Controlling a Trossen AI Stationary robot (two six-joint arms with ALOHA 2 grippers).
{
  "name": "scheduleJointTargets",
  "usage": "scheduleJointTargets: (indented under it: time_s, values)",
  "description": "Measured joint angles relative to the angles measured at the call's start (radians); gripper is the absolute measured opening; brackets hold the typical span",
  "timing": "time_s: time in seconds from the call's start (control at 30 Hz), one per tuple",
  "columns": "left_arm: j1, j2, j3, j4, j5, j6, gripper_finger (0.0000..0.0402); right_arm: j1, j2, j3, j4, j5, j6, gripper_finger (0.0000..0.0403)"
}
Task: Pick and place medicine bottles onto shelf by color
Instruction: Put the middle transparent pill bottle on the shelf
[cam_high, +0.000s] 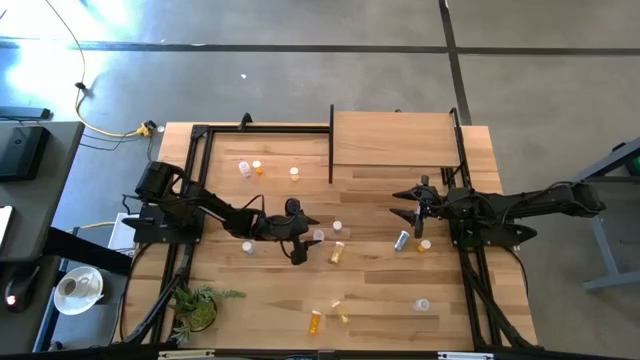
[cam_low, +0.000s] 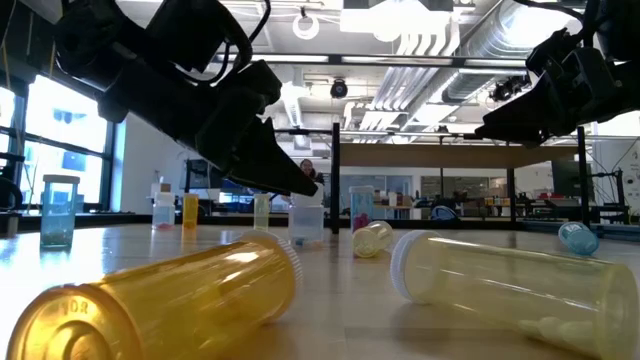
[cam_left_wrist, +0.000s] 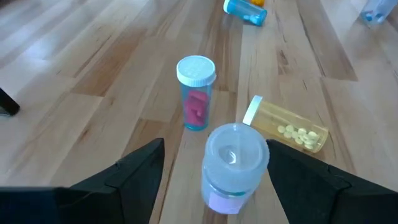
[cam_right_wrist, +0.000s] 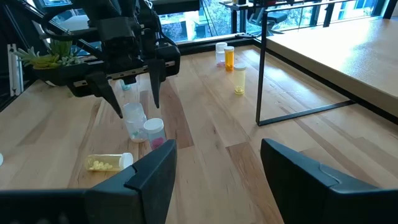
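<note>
The tabletop (cam_high: 380, 300) is plank-striped light wood with a smooth sheen; the shelf (cam_high: 392, 138) is a plainer light-wood board at the far edge, carried on thin black metal posts, with no bottle on its top. The medicine bottles are small translucent plastic cylinders with white caps, scattered across the table, some upright, some lying. The left gripper (cam_left_wrist: 214, 165) hangs over mid-table with its two dark fingers spread wide on either side of an upright pale bottle (cam_left_wrist: 231, 167) with a frosted cap; the fingers flank it without visibly touching it. Just beyond stands a clear blue-tinted bottle (cam_left_wrist: 196, 93) holding pink pills, and beside it lies a yellow bottle (cam_left_wrist: 287, 124) with small pale tablets showing through its wall. The right gripper (cam_right_wrist: 217, 165) sits near the shelf's front edge, fingers wide apart and holding nothing. Three upright bottles (cam_right_wrist: 229, 59), one orange, stand near a shelf post. A grey-teal bottle (cam_high: 402, 240) lies and an orange one (cam_high: 424, 245) stands just beside the right gripper. A leafy plant (cam_high: 195, 305) occupies the near left corner.
</note>
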Motion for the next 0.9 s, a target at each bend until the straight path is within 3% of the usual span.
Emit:
scheduleJointTargets:
  time_s: [0.63, 0.9]
  values:
    - [0.000, 0.000, 0.000, 0.009, 0.003, 0.011, 0.0131, 0.000, 0.000, 0.000, 0.000, 0.000, 0.000, 0.0224]
    - [0.015, 0.000, 0.007, 0.018, 0.067, 0.006, 0.0132, 0.000, 0.000, 0.000, 0.000, 0.000, 0.000, 0.0224]
